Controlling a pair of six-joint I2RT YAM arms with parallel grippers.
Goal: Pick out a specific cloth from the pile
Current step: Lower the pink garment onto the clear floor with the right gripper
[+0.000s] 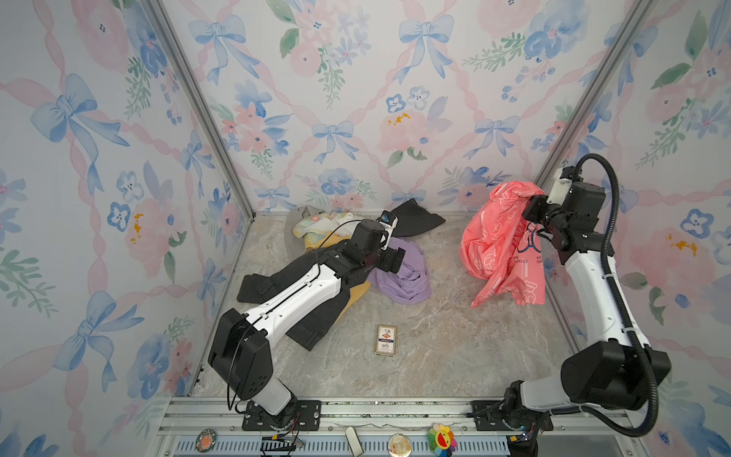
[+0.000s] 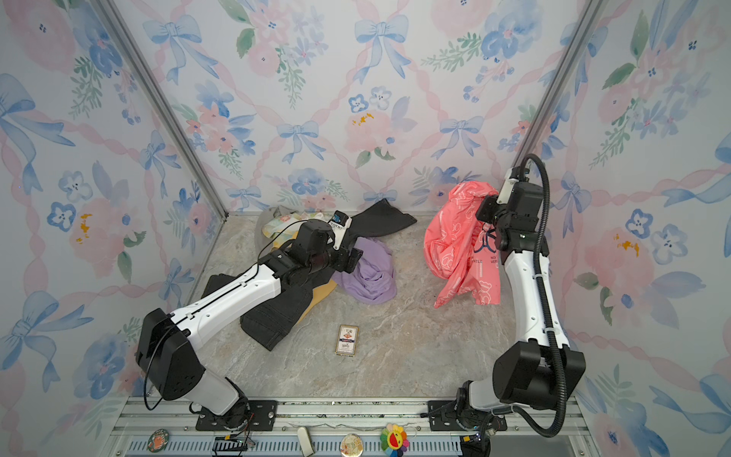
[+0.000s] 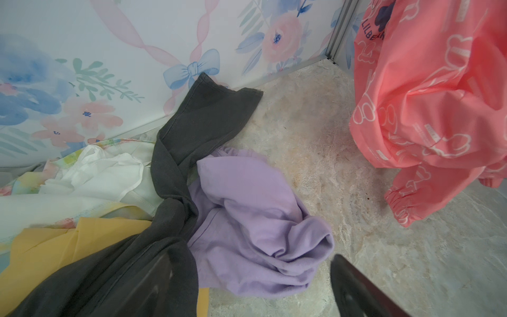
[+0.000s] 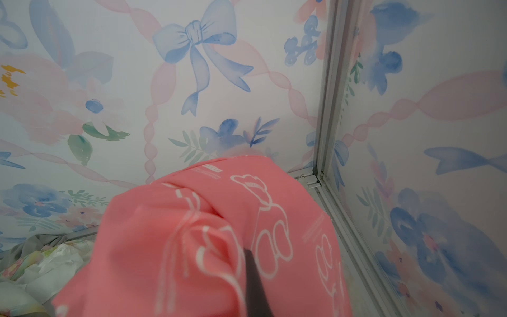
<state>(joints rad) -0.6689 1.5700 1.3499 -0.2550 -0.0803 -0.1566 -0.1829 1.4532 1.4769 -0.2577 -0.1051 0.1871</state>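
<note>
dark fingertip [image 4: 253,277] sunk in the cloth [image 4: 192,247], held apart from the pile [image 2: 285,227]

right gripper [image 1: 532,213] is clenched tight on a bunched fold of the coral-pink cloth, with white bear outlines all round the finger in the right wrist view. the fabric hangs from it in both top views, near the back right corner, a dark blue graphic showing beside the arm. left gripper [image 1: 395,259] hovers with jaws spread wide, grasping nothing, over the lilac cloth [image 1: 407,281] at the pile's edge. dark grey jeans [image 1: 419,223] run under that arm, a yellow cloth [image 3: 55,247] and a pastel cloth [image 1: 316,229] beside them. small card box [image 1: 385,340] lies alone on the marble table [image 1: 455,356], nearer the front.
</note>
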